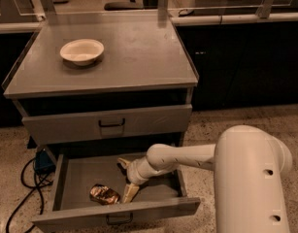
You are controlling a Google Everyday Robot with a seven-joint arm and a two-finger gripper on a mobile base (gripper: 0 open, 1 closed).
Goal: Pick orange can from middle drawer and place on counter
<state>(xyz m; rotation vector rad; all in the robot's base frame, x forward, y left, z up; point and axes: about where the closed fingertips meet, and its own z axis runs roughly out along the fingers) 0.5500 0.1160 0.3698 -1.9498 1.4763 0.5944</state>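
The orange can [105, 194] lies dented on its side on the floor of the open middle drawer [114, 212], near the front left. My gripper [122, 179] is inside the drawer, just right of the can, with its two pale fingers [130, 192] spread open and empty. The lower finger ends close beside the can; I cannot tell whether it touches. The counter [134, 57] is the flat grey top of the cabinet above.
A white bowl [82, 51] sits on the counter's back left. A closed drawer front [109, 124] with a black handle overhangs the open drawer. Black cables [27, 183] lie on the floor at the left. Dark cupboards stand behind and to the right.
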